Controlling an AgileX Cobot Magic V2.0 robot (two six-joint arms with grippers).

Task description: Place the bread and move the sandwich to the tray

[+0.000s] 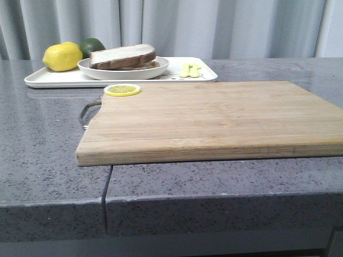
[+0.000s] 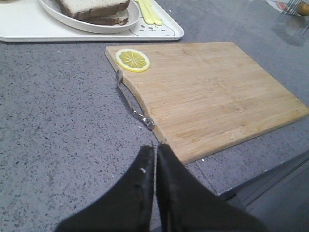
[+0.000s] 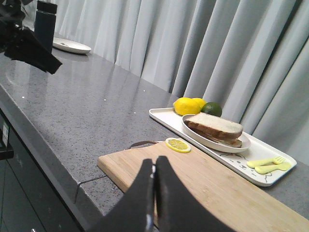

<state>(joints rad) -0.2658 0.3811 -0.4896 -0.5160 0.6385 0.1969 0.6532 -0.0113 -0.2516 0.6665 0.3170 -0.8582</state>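
My left gripper (image 2: 155, 159) has its two black fingers pressed together with nothing between them, and it hangs over the grey speckled stone counter (image 2: 58, 125), just beside the near corner of the wooden cutting board (image 2: 207, 96). My right gripper (image 3: 154, 176) is also closed on nothing, above the near end of the same board.

The board lies flat on the counter and has a metal handle (image 2: 133, 104) on its short side. A lemon slice (image 1: 122, 90) lies on the board's corner nearest the tray. A dark seam (image 1: 106, 193) runs through the counter and down its front edge.

Behind the board is the white tray (image 1: 53, 80). On it stands the round white plate (image 1: 126, 72) with the sandwich (image 1: 123, 56); its top slice of bread (image 3: 215, 124) lies a little tilted on the layers below. I cannot see the filling. Beside the plate on the tray are a whole lemon (image 1: 62, 56), a lime (image 1: 92, 46) and small yellow cutlery (image 1: 190, 70). There is a faint print near the cutlery, too small to read.

Pale grey curtains (image 1: 177, 27) close the room behind the counter. Far along the counter stand a dark cylinder-shaped container (image 3: 45, 24) and another white plate (image 3: 71, 46).
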